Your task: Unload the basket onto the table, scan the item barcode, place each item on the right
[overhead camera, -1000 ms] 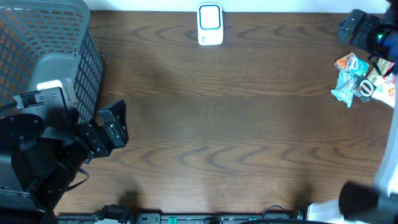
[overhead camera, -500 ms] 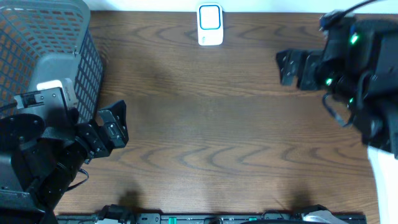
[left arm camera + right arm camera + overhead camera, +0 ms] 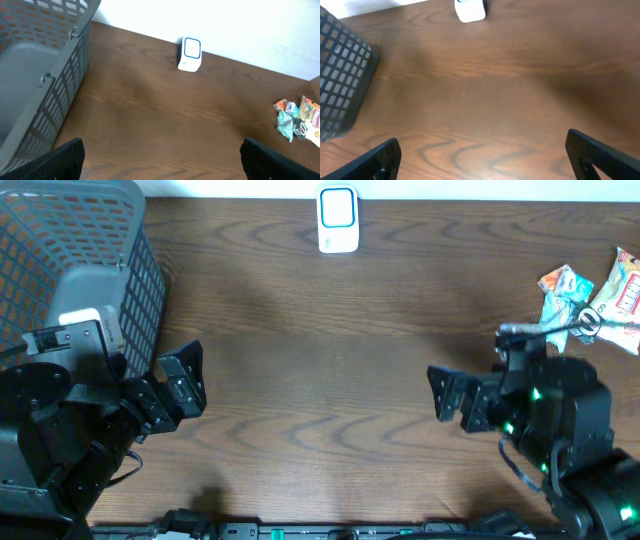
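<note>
Two empty pincers (image 3: 193, 380) (image 3: 438, 393), fully spread.

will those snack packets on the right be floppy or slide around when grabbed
Probably floppy: the snack packets look like thin crumpled wrappers, so they should bend when gripped. Likely light, being small flat pouches. Their glossy film may slip on the table if pushed.

Middle of the table (image 3: 330, 380) was just bare wood, loads of room to swing across. The big grey basket (image 3: 70, 260) hogged 10 o'clock, a small white scanner (image 3: 338, 220) sat at 12 by the far edge, and snack packets (image 3: 562, 288) cluttered 2 o'clock.
</note>
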Motion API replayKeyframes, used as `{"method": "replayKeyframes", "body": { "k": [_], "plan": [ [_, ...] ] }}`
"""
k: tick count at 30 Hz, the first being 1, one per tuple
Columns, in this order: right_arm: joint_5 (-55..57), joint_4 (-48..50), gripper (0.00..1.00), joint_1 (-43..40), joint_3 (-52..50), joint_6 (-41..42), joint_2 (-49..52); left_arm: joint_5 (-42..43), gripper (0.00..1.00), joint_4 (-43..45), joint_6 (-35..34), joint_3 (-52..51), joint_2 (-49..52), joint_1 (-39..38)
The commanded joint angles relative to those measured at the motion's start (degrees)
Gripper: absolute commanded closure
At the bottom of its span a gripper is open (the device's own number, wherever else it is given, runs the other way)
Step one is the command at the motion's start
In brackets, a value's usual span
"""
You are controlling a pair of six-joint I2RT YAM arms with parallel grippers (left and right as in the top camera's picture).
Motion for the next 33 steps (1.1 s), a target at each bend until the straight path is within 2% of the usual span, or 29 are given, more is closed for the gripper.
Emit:
{"method": "replayKeyframes", "body": {
  "k": [1,9,19,28,33],
  "plan": [
    [0.6,0.2,0.01,0.5,-2.9,3.9,-1.0,-0.7,0.02,-0.1,-0.5,0.4,0.0,0.2],
    [0.5,-0.2,0.01,0.5,-4.0,3.8,0.1,-0.7,0.02,-0.1,-0.5,0.4,0.0,0.2],
    [4.8,-7.3,0.01,0.5,-4.0,2.7,0.2,-0.7,0.02,-0.1,-0.5,0.4,0.0,0.2],
    [4.7,-7.2,0.01,0.2,-4.9,1.6,0.0,-0.7,0.02,-0.1,-0.5,0.4,0.0,0.2],
    [4.6,-3.5,0.01,-3.2,-10.5,-1.9,-2.5,-0.7,0.02,-0.1,-0.5,0.4,0.0,0.2]
  ]
}}
